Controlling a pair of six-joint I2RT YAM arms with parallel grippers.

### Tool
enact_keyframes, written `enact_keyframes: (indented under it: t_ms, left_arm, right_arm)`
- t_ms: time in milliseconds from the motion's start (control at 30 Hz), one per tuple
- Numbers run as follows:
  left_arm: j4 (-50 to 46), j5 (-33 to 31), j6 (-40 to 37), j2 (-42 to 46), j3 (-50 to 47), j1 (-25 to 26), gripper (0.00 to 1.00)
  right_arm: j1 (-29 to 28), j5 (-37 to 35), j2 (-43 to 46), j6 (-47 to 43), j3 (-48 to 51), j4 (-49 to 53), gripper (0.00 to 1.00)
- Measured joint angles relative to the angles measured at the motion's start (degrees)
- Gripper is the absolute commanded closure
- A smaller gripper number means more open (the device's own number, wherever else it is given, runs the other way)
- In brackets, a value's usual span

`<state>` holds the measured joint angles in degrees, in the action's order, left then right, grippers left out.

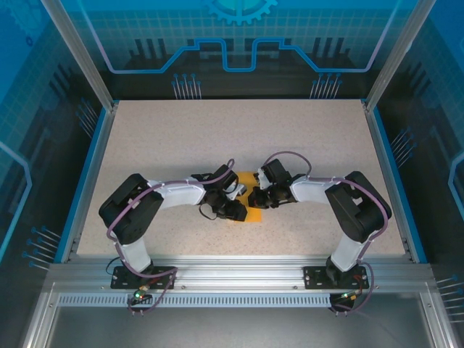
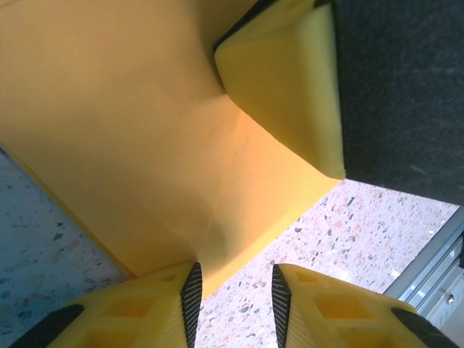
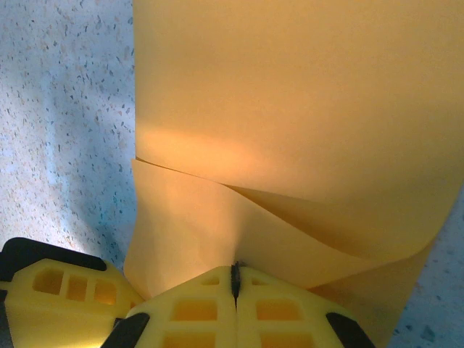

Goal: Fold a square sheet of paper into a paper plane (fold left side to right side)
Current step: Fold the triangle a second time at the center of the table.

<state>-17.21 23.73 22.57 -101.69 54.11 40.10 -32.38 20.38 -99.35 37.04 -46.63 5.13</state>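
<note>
Clearly the square sheet of paper [image 3: 290, 109] lies partly raised on the surface [image 1: 217, 138], midway between the two wrists. The right gripper [image 3: 235, 279] has its jaws pressed together, and a raised layer of the sheet runs into that seam, so it seems to pinch an edge. The left gripper [image 2: 232, 297] stands partly open and empty, with the sheet's edge just beside one finger and bare surface in the gap. The sheet stretches ahead of both, and the right arm has the hold.
</note>
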Motion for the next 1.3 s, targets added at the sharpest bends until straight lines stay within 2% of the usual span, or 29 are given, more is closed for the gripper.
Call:
enact_keyframes:
  t_ms: [667,1300]
  left_arm:
    - [3.37,-1.44,1.33,3.89,-5.27,0.00,0.66]
    - [-2.01,-1.86,1.33,10.10,-5.33,-0.50,0.65]
  right_arm:
    - [-0.22,1.09,-0.17,-0.26,-0.26,1.11,1.00]
    - [-0.22,1.09,-0.42,-0.66,-0.76,1.79,1.00]
